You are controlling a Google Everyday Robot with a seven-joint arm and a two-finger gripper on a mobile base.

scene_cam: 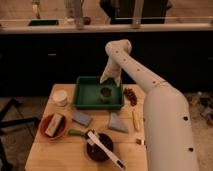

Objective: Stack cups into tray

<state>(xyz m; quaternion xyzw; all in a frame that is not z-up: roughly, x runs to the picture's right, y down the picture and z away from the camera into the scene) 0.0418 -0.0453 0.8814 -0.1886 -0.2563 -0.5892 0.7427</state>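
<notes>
Gripper (110,80) is held above the tray's (82,101) right half (fingers part open) | grey-green cup (105,94) is seated in tray | white cup (60,97) is left beside it on the table (60,150).

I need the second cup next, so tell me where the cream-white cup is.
The cream-white cup stands on the table's left side, just outside the green tray's left wall, above the orange-red bowl. The gripper hovers over the tray's right end.

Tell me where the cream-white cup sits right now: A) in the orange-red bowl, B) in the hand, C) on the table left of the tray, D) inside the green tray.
C: the cream-white cup stands on the table left of the green tray, while the hand hovers over the dark cup inside the tray.
</notes>
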